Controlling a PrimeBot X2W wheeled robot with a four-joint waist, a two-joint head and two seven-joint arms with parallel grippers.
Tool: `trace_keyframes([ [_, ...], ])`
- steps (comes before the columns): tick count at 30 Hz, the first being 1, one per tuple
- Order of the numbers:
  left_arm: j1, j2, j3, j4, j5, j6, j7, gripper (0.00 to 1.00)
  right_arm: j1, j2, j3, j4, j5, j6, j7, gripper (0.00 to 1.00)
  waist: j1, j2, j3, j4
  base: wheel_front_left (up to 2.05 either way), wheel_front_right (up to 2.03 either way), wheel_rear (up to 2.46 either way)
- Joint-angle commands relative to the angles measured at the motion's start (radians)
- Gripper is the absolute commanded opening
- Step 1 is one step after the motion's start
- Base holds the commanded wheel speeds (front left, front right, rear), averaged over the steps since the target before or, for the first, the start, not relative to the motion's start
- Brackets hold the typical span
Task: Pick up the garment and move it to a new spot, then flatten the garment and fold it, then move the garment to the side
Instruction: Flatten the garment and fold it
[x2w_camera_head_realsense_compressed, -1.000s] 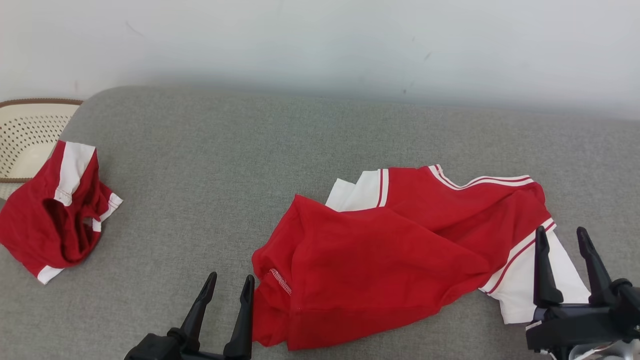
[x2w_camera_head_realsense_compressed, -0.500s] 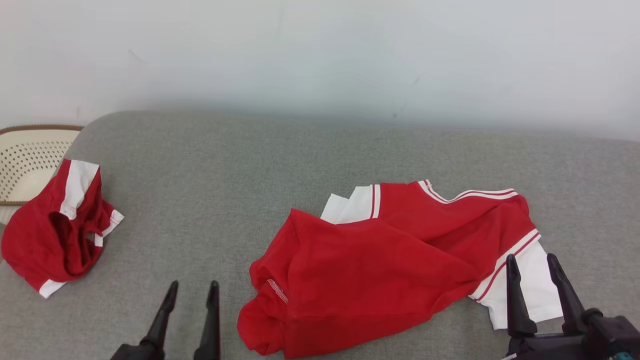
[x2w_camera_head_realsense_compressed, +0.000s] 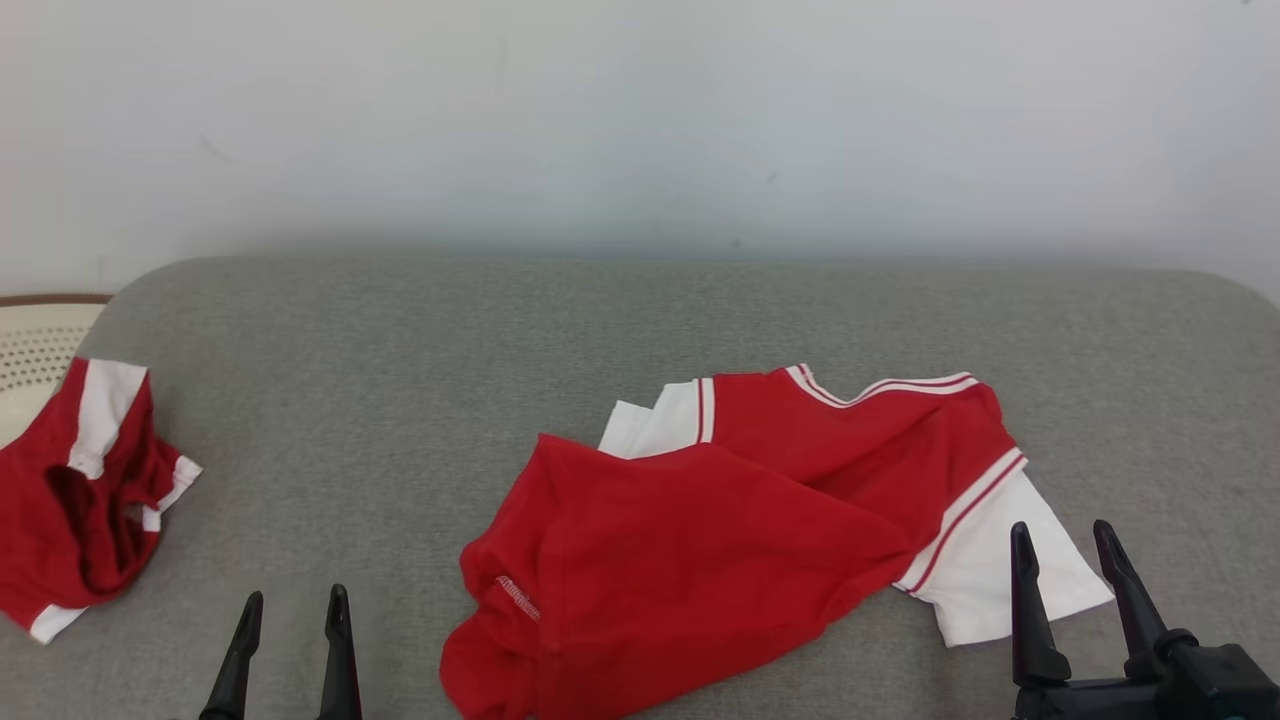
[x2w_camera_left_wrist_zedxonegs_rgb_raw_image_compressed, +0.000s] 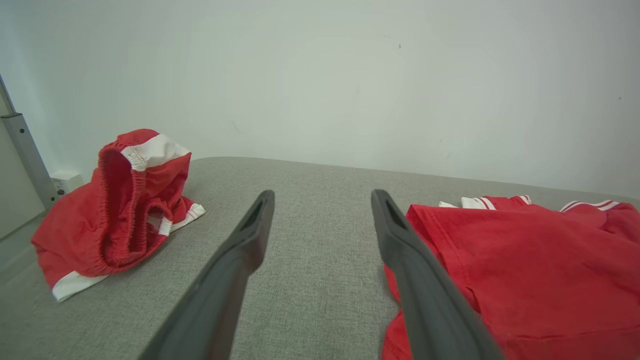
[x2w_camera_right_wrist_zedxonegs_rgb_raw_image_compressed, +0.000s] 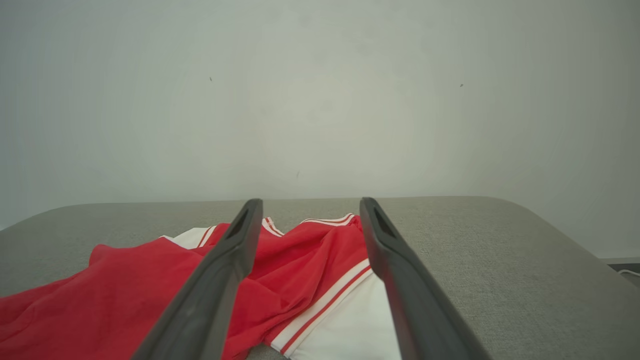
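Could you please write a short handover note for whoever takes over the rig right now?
Left gripper: open, empty, over the bare grey cushion, between the red shorts and the red shirt.
Right gripper: open, empty, at the shirt's white sleeve, not gripping it.
Things: the shirt lies crumpled mid-cushion, partly folded over itself. The shorts lie bunched at the left, by a perforated basket.
Done: nothing visibly finished. The shirt is neither flat nor folded.
Left: grasp the shirt, flatten it, fold it, move it aside.
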Motion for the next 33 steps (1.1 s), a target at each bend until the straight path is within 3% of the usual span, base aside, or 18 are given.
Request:
trace_keyframes([
  [1, 0.007, 0.002, 0.004, 0.002, 0.014, -0.006, -0.004, 1.0, 0.006, 0.003, -0.001, 0.005, -0.01, -0.001, 0.0, 1.0, 0.0, 0.0, 0.002, -0.025, 0.0, 0.0, 0.0],
  [12, -0.003, 0.016, 0.014, 0.047, 0.066, 0.0, -0.004, 1.0, 0.013, 0.008, -0.01, 0.024, -0.027, -0.001, 0.0, 1.0, 0.0, 0.0, 0.003, -0.056, 0.0, 0.0, 0.0],
  [33, -0.005, 0.024, -0.002, 0.092, 0.071, -0.004, -0.004, 1.0, 0.008, 0.01, -0.004, 0.054, -0.028, -0.001, 0.0, 1.0, 0.0, 0.0, -0.002, -0.038, 0.0, 0.0, 0.0],
])
